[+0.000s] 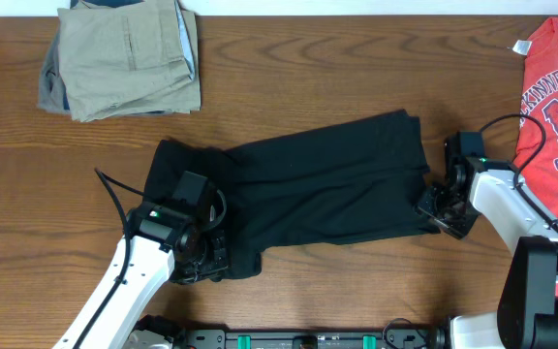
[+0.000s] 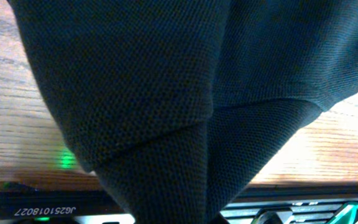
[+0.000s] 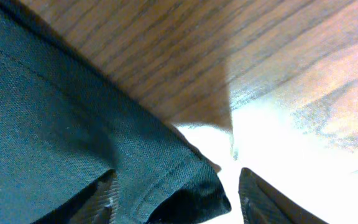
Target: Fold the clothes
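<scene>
The wooden table (image 1: pixel 356 58) carries everything. The black T-shirt (image 1: pixel 327 184) is the biggest thing on it, spread across the middle as a long, crumpled band. Its right end lies higher in the overhead view than its left end.

Well up and to the left of the black T-shirt, the khaki trousers (image 1: pixel 124 58) sit folded near the table's far edge. Well to the right of it, past its right end, the red T-shirt (image 1: pixel 555 107) with white lettering lies at the table's side.

The left arm (image 1: pixel 114 291) reaches up to the black T-shirt's lower left part, and the right arm (image 1: pixel 502 199) comes in at its right end.

The left gripper (image 1: pixel 200 254) sits on the shirt's lower left corner with its jaws closed. Black cloth fills the left wrist view and hides the fingers, so it seems to be pinching the fabric, though the contact itself is out of sight.

The right gripper (image 1: pixel 439 208) is at the shirt's lower right corner. Its fingers (image 3: pixel 104 199) stand apart, with the stitched hem corner (image 3: pixel 197 193) between them. The corner is against one finger, and bare table shows before the other.
</scene>
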Robot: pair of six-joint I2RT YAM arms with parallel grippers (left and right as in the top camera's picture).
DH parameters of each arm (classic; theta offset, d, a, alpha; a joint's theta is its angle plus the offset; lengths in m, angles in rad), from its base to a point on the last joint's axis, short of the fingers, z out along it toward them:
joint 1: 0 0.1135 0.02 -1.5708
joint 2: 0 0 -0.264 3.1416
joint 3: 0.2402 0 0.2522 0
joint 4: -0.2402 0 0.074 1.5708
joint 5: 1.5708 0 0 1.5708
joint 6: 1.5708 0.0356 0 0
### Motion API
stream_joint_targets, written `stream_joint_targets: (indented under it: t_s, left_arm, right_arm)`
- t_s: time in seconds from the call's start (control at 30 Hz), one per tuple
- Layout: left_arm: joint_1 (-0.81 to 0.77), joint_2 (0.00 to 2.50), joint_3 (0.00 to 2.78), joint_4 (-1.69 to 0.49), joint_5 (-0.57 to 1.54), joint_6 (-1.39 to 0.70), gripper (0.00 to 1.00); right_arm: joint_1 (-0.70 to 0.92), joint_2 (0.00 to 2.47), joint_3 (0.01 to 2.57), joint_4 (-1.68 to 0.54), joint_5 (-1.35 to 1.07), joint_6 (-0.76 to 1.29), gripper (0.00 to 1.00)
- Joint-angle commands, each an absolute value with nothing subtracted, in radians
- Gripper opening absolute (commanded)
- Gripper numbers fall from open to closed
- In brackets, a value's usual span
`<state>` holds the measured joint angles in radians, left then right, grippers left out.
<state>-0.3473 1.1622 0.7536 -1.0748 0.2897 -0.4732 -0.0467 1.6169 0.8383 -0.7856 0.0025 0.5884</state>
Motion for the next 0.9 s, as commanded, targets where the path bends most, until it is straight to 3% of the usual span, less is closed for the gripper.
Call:
stream_joint_targets:
  t_s: [0.0,0.17,0.27,0.6,0.87]
  left_arm:
    - [-0.342,1.154,0.77,-1.075,0.295,-0.464,0.06]
    - [-0.342,1.154,0.77,-1.073,0.295,-0.464,0.07]
    - [-0.342,1.154,0.77,-1.073,0.295,-0.464,0.06]
    - [-0.342,1.154,0.77,-1.077,0.31,-0.464,0.06]
    - [-0.342,1.143,0.773,-1.165,0.352,-0.44,0.06]
  right_arm:
    - [-0.053,1.621,0.796,-0.752,-0.046,0.59,0.56]
    - [-0.052,1.621,0.742,-0.682,-0.096,0.59,0.58]
    - [-0.052,1.621,0.738,-0.684,-0.095,0.59,0.53]
    - [-0.058,1.621,0.744,-0.722,-0.096,0.609,0.01]
    - [-0.08,1.608,0.815,-0.867,-0.093,0.609,0.01]
